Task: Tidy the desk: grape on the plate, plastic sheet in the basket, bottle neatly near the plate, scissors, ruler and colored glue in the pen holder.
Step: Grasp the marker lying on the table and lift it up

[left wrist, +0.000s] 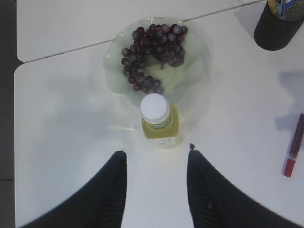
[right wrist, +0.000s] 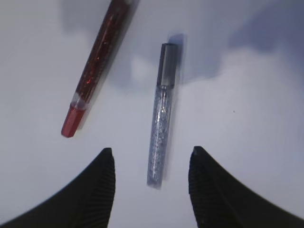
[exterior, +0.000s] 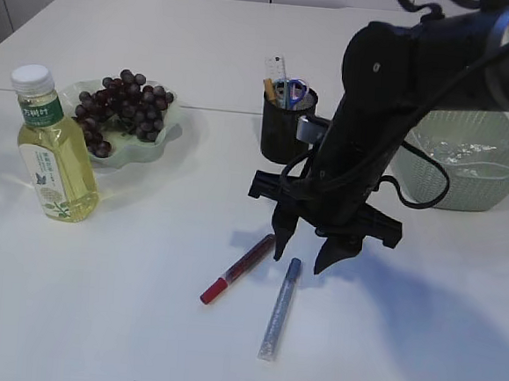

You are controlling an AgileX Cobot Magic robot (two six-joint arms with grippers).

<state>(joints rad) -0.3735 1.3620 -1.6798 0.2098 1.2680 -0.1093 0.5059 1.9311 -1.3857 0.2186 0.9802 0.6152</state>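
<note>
The silver glitter glue tube (right wrist: 160, 126) lies flat on the white table (exterior: 138, 323), near the middle, its dark cap end toward the far side; just to its left, apart from it, lies the red glitter glue tube (right wrist: 95, 71), slanted with its red cap nearest; both look light, stiff, smooth and round, so likely to roll or slip, and the silver one is best pinched across the middle of its barrel, jaws square to its length. The right gripper (right wrist: 152, 164) hangs over it with jaws spread wide and nothing held, one finger on each side of the tube's near end. Beyond, the black pen holder (exterior: 285, 122) already carries the ruler (exterior: 276, 72) and scissors (exterior: 292, 91); at far right the green basket (exterior: 469, 159) holds clear plastic. At far left the grapes (left wrist: 152, 52) sit on the pale green plate (left wrist: 194, 71), the yellow bottle (left wrist: 159, 123) upright just beside it; the left gripper (left wrist: 156, 164) hovers above, spread and empty.
</note>
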